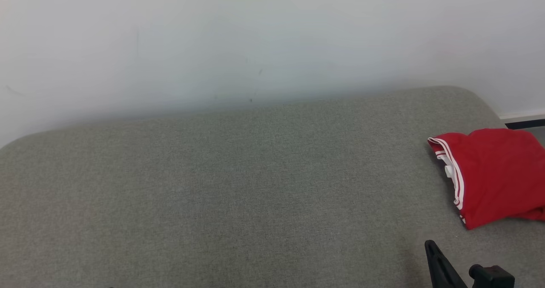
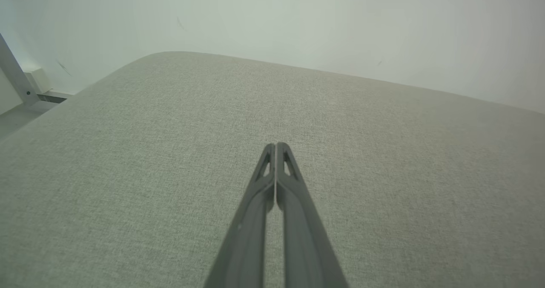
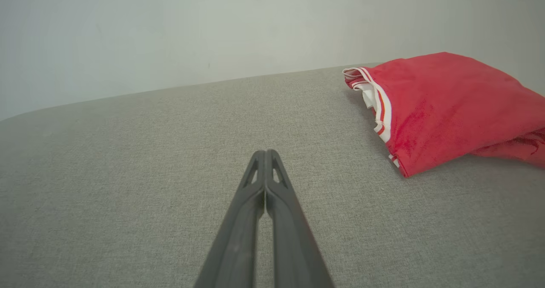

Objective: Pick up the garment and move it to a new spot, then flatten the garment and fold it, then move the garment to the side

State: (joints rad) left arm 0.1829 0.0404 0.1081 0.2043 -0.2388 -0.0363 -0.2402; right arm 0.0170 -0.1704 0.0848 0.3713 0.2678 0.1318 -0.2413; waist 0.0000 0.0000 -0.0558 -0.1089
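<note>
The garment (image 1: 496, 173) is red with white stripe trim, lying in a folded heap at the far right of the grey cushion (image 1: 238, 194). In the right wrist view the garment (image 3: 443, 109) sits ahead and to the right of my right gripper (image 3: 265, 152), which is shut, empty and apart from the cloth. That same right gripper (image 1: 430, 244) pokes up at the lower right of the head view, below the garment. My left gripper (image 2: 276, 145) is shut with nothing in it, hovering over bare cushion fabric (image 2: 170, 152).
A pale wall (image 1: 255, 41) runs right behind the cushion. The cushion's rounded right end (image 1: 481, 98) lies just past the garment. A metal leg and floor strip (image 2: 19, 81) show beyond the cushion's left end.
</note>
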